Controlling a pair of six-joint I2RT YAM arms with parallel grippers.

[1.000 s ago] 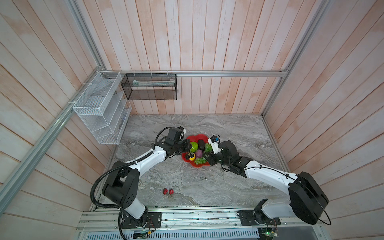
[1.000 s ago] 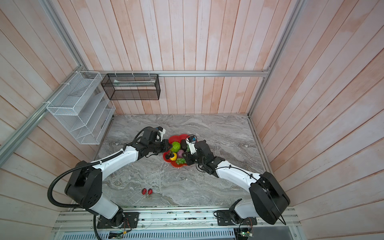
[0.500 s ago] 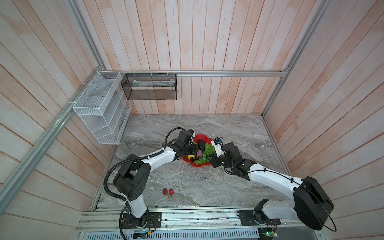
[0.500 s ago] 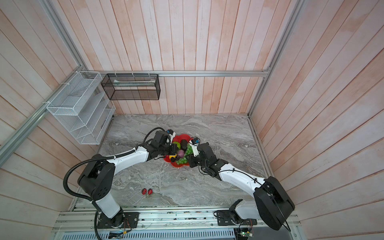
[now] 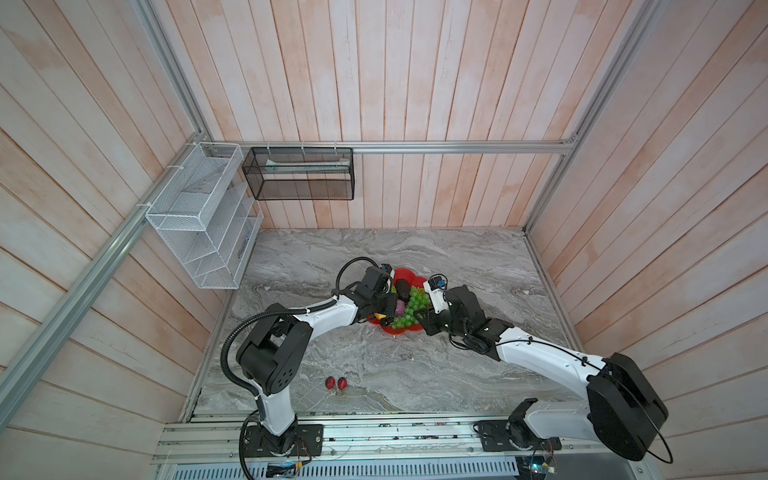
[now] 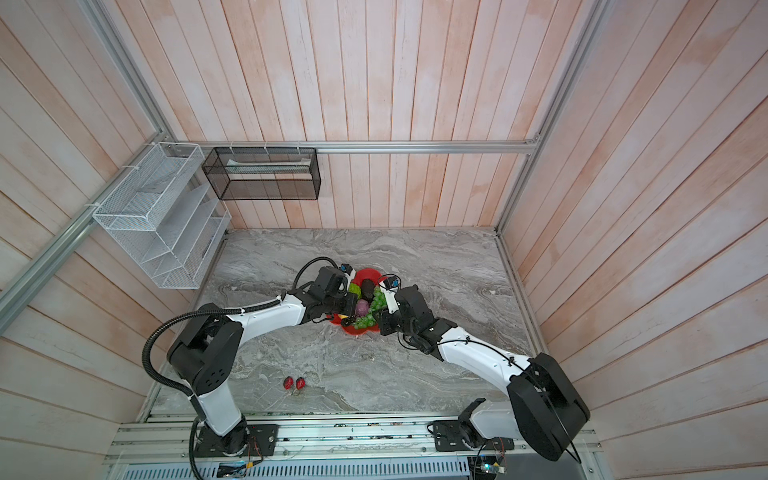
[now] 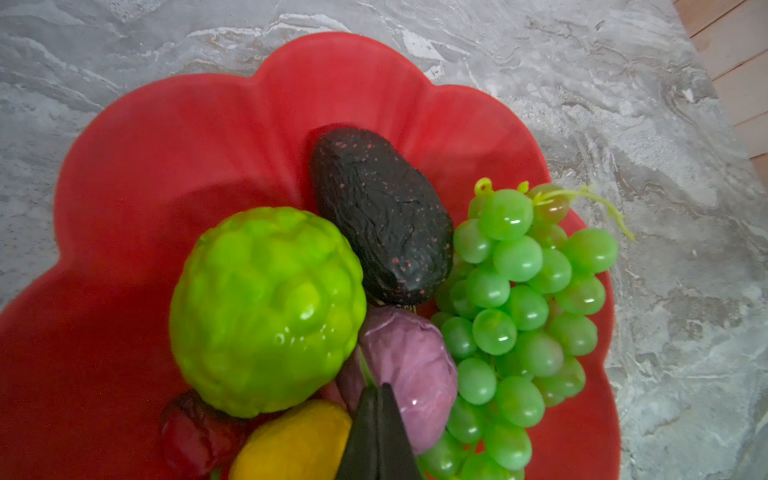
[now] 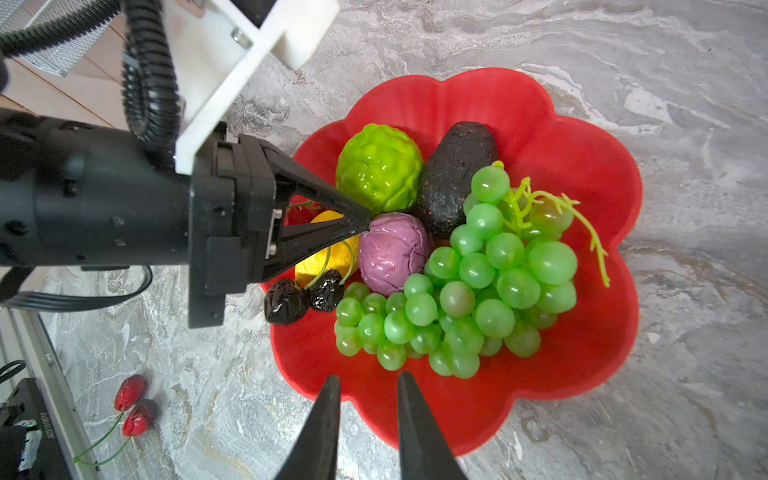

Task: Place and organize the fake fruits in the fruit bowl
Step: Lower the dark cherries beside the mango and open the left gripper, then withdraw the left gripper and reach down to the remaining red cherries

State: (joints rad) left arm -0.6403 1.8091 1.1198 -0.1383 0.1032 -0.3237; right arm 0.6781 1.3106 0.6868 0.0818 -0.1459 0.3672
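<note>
While both arms are extended over the fruit bowl (image 8: 582, 365), which is set on the marbled grey desk (image 8: 685, 124), most of the fake fruits are seen lying inside it. The bumpy lime-green ball (image 8: 378, 168) and the dark avocado (image 8: 455, 174) are placed side by side, touching, in the bowl's far half, away from the arm bases. The purple round fruit (image 8: 392, 251) is lodged near the bowl's centre and is pressed against both of them. The green grape bunch (image 8: 457, 291) is draped across the bowl from beside the avocado down past the purple fruit, with its stalk pointed toward the rim. The yellow lemon (image 8: 322, 264) is partly hidden under the left end effector (image 8: 368, 224), at the bowl's edge on that arm's side. A red cherry pair (image 7: 195, 432) is tucked just beside it. Two black berries (image 8: 299, 299) are perched at the rim next to the lemon.

The left end effector's jaws are brought fully together, with the tip laid against the purple fruit. Whether a thin green stem is pinched there cannot be told. The right end effector (image 8: 369, 376) is held over the bowl's rim on the side nearest the grapes, with its jaws apart and nothing between them. A second cherry pair (image 5: 336, 382) is seen lying on the desk, well apart from the bowl on its near side.
</note>
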